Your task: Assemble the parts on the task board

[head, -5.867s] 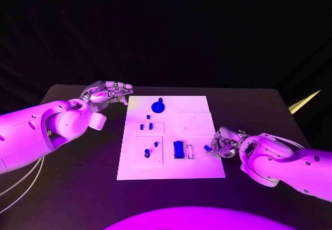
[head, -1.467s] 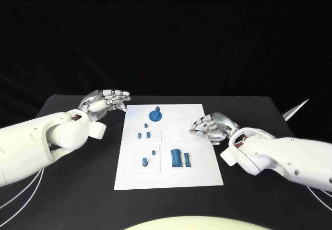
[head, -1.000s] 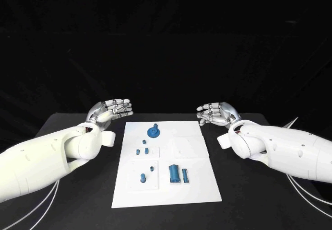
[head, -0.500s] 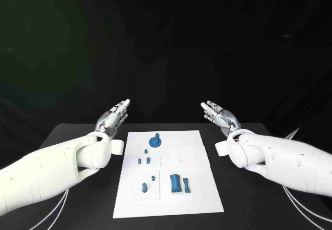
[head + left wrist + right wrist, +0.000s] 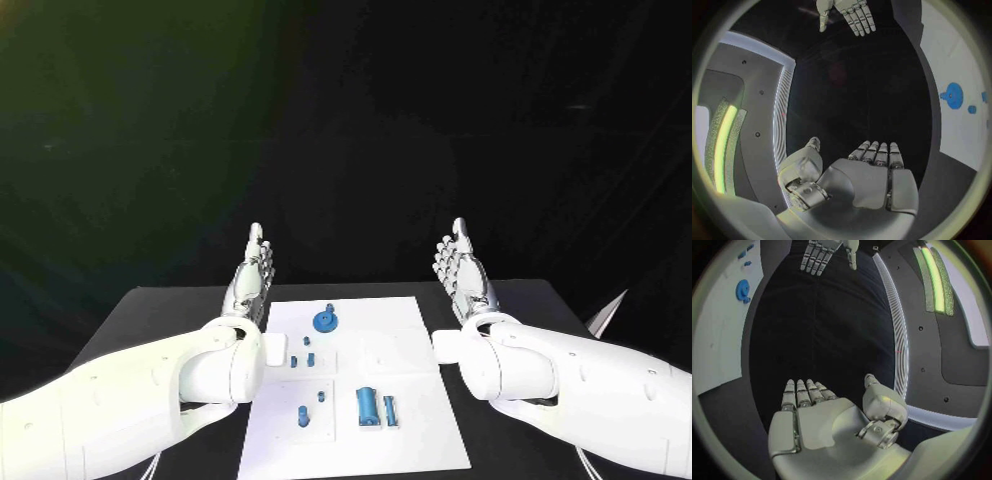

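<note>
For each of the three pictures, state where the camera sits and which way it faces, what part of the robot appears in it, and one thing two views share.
Head view: from the robot's head, looking down at the task board; left hand and right hand raised, fingers straight.
Left wrist view: behind the left hand, facing across to the right hand.
Right wrist view: behind the right hand, facing the left hand.
Shared: the round blue part on the board.

backdrop: black, perhaps a curtain | table [image 5: 159,310]: black
</note>
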You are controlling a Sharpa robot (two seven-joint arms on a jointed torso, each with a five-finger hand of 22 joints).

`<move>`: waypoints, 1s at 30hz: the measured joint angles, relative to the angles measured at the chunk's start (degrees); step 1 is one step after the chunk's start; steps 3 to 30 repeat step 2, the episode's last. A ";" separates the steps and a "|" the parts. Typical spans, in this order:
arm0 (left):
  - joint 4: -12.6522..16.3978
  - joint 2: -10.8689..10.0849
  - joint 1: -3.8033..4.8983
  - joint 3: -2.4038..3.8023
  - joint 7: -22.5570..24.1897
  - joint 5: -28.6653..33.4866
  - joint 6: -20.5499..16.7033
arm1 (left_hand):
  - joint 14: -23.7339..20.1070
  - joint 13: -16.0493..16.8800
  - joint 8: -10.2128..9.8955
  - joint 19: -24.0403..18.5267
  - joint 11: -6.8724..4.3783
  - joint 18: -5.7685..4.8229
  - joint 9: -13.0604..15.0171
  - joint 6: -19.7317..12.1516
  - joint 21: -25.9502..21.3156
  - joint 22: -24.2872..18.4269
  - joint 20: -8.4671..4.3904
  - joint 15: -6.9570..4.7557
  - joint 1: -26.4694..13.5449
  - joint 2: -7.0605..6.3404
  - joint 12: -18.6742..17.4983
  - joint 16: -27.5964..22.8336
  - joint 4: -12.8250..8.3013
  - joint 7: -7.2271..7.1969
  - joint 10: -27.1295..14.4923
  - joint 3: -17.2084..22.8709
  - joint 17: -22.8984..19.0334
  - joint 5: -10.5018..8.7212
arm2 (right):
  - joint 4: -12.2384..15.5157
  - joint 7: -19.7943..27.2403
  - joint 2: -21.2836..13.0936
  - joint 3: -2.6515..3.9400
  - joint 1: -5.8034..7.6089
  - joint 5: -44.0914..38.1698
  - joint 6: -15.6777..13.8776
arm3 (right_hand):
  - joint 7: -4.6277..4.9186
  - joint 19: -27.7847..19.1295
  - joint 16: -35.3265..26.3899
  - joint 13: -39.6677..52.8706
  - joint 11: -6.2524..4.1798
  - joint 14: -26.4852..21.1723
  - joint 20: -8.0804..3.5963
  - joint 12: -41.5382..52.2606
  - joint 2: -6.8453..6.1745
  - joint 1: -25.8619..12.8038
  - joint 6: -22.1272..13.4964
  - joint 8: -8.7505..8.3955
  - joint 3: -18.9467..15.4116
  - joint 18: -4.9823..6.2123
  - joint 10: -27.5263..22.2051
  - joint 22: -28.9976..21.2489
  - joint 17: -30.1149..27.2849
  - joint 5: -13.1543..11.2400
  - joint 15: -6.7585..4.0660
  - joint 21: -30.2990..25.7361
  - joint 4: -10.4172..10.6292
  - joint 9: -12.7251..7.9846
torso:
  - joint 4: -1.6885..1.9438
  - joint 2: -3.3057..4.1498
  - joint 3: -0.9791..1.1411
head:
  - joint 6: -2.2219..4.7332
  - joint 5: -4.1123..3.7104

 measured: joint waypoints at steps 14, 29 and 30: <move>0.70 -0.10 -0.18 0.07 0.11 -0.09 -1.04 | -0.03 -0.08 0.00 -0.17 0.12 0.00 -0.05 -0.01 0.00 -0.02 -0.09 0.00 -1.10 0.04 0.00 0.00 0.00 0.00 -0.52 0.00 -0.11 0.00 | 0.12 0.08 -0.01 0.01 -0.03 0.16 -0.20 | -0.18 -0.51 0.00 -0.18 0.04 -0.71 -0.49 0.00 -0.17 -3.03 -0.59 -0.08 -0.25 0.00 -0.81 -0.40 -0.45 -0.01 -0.30 0.00 -0.24 -0.33 | -0.03 -0.03 0.01 | 0.01 0.01; 0.70 -0.10 -0.18 0.07 0.11 -0.09 -1.04 | -0.03 -0.08 0.00 -0.17 0.12 0.00 -0.05 -0.01 0.00 -0.02 -0.09 0.00 -1.10 0.04 0.00 0.00 0.00 0.00 -0.52 0.00 -0.11 0.00 | 0.12 0.08 -0.01 0.01 -0.03 0.16 -0.20 | -0.18 -0.51 0.00 -0.18 0.04 -0.71 -0.49 0.00 -0.17 -3.03 -0.59 -0.08 -0.25 0.00 -0.81 -0.40 -0.45 -0.01 -0.30 0.00 -0.24 -0.33 | -0.03 -0.03 0.01 | 0.01 0.01; 0.70 -0.10 -0.18 0.07 0.11 -0.09 -1.04 | -0.03 -0.08 0.00 -0.17 0.12 0.00 -0.05 -0.01 0.00 -0.02 -0.09 0.00 -1.10 0.04 0.00 0.00 0.00 0.00 -0.52 0.00 -0.11 0.00 | 0.12 0.08 -0.01 0.01 -0.03 0.16 -0.20 | -0.18 -0.51 0.00 -0.18 0.04 -0.71 -0.49 0.00 -0.17 -3.03 -0.59 -0.08 -0.25 0.00 -0.81 -0.40 -0.45 -0.01 -0.30 0.00 -0.24 -0.33 | -0.03 -0.03 0.01 | 0.01 0.01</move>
